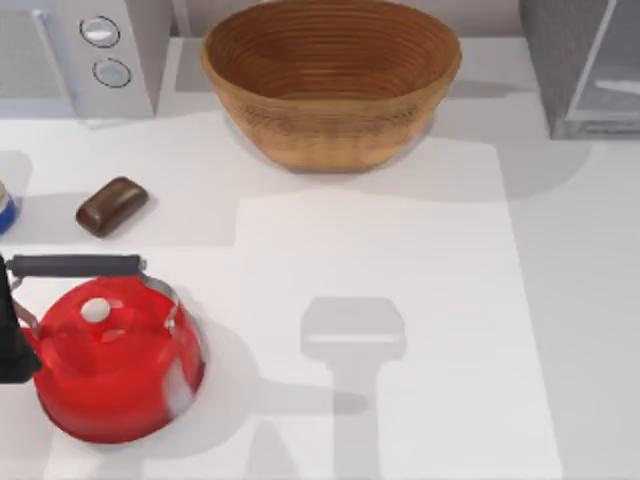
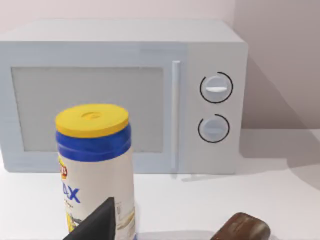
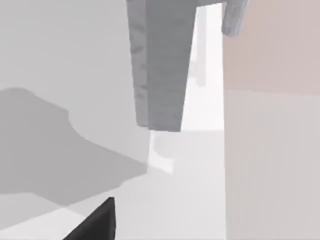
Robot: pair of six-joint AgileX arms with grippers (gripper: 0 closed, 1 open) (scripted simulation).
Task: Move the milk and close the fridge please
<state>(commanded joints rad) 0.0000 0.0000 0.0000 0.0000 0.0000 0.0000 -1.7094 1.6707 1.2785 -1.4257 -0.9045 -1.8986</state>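
The fridge [image 1: 583,66] is a grey box at the table's far right corner, with a pale flat door panel [image 1: 615,75] on its right side. In the right wrist view a grey slab of the fridge [image 3: 160,65] stands close ahead, with pale surfaces beside it. A dark part of my right gripper [image 3: 97,220] shows in that view. The left wrist view faces the microwave, and a dark part of my left gripper [image 2: 97,222] sits beside a white canister. The milk is out of view.
A light-grey microwave [image 1: 75,55] with two knobs fills the far left corner. A wicker basket [image 1: 330,80] stands at the back middle. A brown rounded block [image 1: 112,205], a red kettle [image 1: 115,360] and a yellow-lidded canister [image 2: 95,160] occupy the left side.
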